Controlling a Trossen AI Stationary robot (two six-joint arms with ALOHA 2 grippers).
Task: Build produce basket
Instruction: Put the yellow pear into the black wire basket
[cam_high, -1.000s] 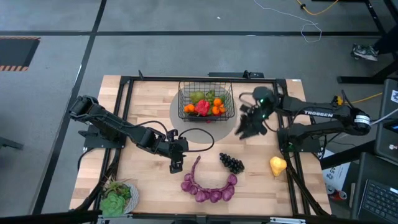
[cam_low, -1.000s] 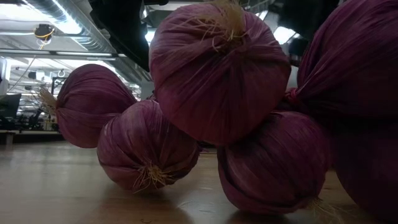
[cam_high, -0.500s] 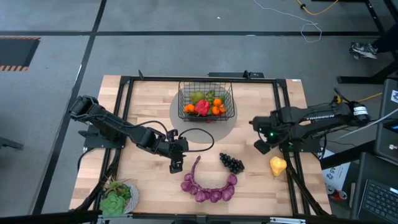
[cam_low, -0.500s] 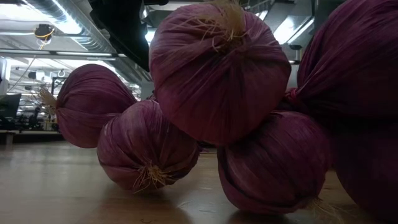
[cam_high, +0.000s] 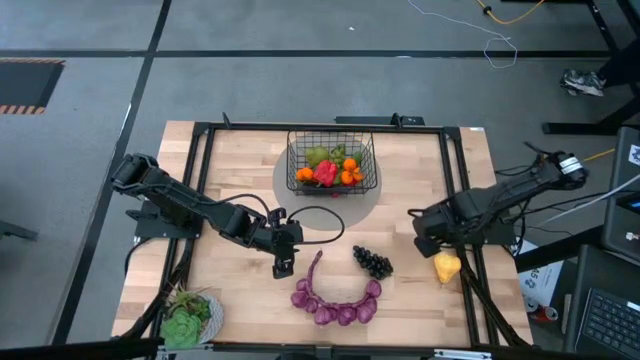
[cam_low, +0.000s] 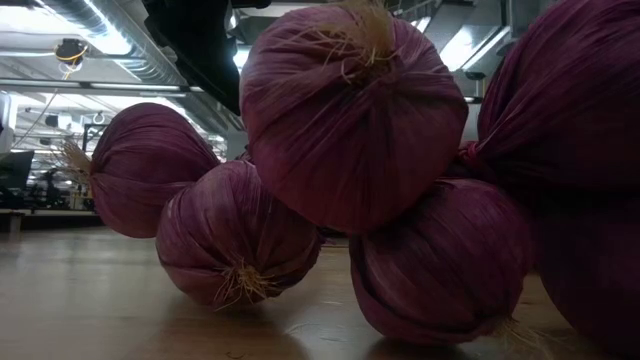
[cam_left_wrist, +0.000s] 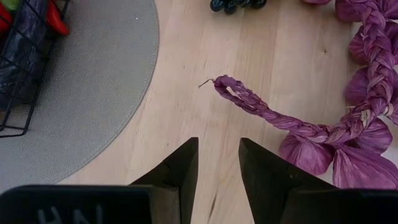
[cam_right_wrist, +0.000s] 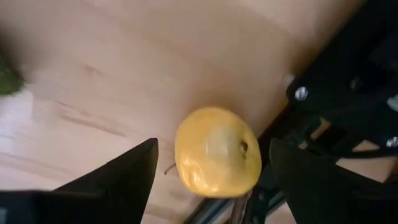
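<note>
Wooden table (cam_high: 240, 160), yellow pear (cam_right_wrist: 217, 151) under right tool (cam_right_wrist: 211, 168)

Both arms are dark, built of jointed black segments. The left arm (cam_high: 190, 208) has blocky links, and a thin black cable loops from its wrist across the wood. Its gripper (cam_left_wrist: 217, 163) ends in two flat, wedge-shaped black fingers (cam_left_wrist: 181, 171) rising from a black block with pale raised lettering along the edge. The right arm (cam_high: 500, 200) carries a pale cap at its outer joint. Its gripper (cam_right_wrist: 211, 165) has two broad black fingers (cam_right_wrist: 121, 174), matte and smooth-faced
</note>
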